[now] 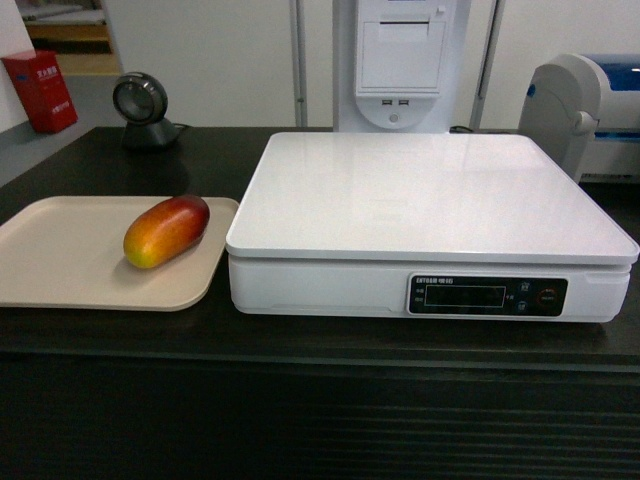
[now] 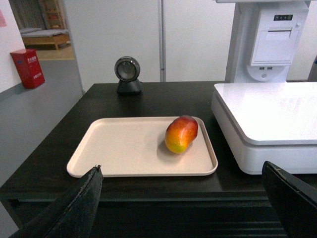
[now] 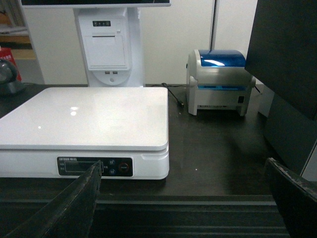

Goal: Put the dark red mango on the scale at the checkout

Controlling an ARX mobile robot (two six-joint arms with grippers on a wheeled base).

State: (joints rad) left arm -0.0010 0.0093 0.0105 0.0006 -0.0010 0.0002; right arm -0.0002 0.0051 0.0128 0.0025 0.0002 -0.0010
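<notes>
Dark red mango (image 1: pixel 166 231) on beige tray (image 1: pixel 60 255), beside scale (image 1: pixel 430 215); left end effector (image 2: pixel 183 198) and right end effector (image 3: pixel 183 198) both spread wide, empty

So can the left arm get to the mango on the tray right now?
Probably yes. The left gripper is open and faces the dark red mango, which lies alone on the beige tray, with nothing between them.

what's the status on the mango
Left gripper and right gripper open, empty, short of the checkout. Dark red mango on beige tray. Scale platform bare, path unobstructed.
</notes>
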